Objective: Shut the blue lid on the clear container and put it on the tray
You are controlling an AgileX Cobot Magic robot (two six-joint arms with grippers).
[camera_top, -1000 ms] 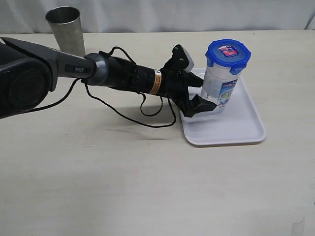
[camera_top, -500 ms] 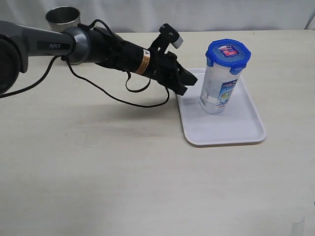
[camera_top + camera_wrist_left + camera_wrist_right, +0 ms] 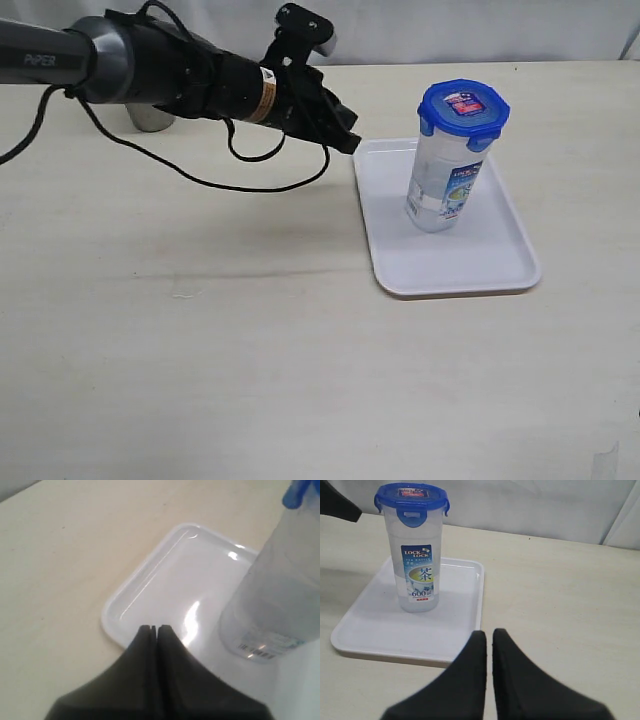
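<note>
The lid (image 3: 463,108) is bright blue with a small red-and-blue sticker on top. The container (image 3: 443,185) is see-through, with a blue-and-white printed label showing a bit of green and a red strip low down. The tray (image 3: 470,262) is plain white and the bench (image 3: 250,350) pale cream. The left end effector (image 3: 152,629) and right end effector (image 3: 489,632) are black, and the left arm (image 3: 170,75) is black and grey with a yellow-orange band.

the printed label (image 3: 418,575) on the clear container (image 3: 415,535) reads "lock lock" at the top, a large "茶" in the middle and "600" below; the finer lines are too small to read. the left arm (image 3: 50,62) bears "piper" on its grey casing. the sticker (image 3: 462,103) on the blue lid (image 3: 490,115) is illegible.
</note>
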